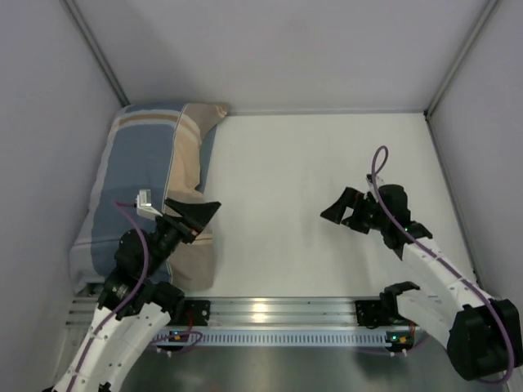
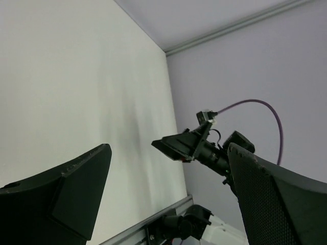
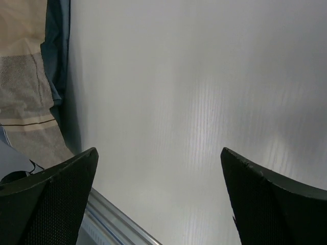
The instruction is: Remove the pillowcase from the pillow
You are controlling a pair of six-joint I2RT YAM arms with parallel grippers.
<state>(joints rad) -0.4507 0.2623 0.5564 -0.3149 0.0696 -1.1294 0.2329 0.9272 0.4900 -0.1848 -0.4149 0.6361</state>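
The blue-grey pillowcase (image 1: 143, 163) with tan striped bands lies lengthwise along the left wall, filled out by the pillow inside it. The pillow itself is hidden, except perhaps a pale strip at the near left end (image 1: 80, 260). My left gripper (image 1: 203, 216) is open and empty, raised over the pillowcase's near right edge and pointing right. My right gripper (image 1: 333, 214) is open and empty above bare table right of centre, pointing left. The right wrist view shows the pillowcase's tan and blue edge (image 3: 30, 76) far beyond the open right gripper (image 3: 159, 153). The left wrist view shows the open left gripper (image 2: 168, 168) and the right gripper (image 2: 179, 145) opposite.
The white table (image 1: 310, 163) is boxed in by grey walls at the left, back and right. A metal rail (image 1: 278, 310) with both arm bases runs along the near edge. A purple cable (image 1: 377, 167) loops above the right wrist.
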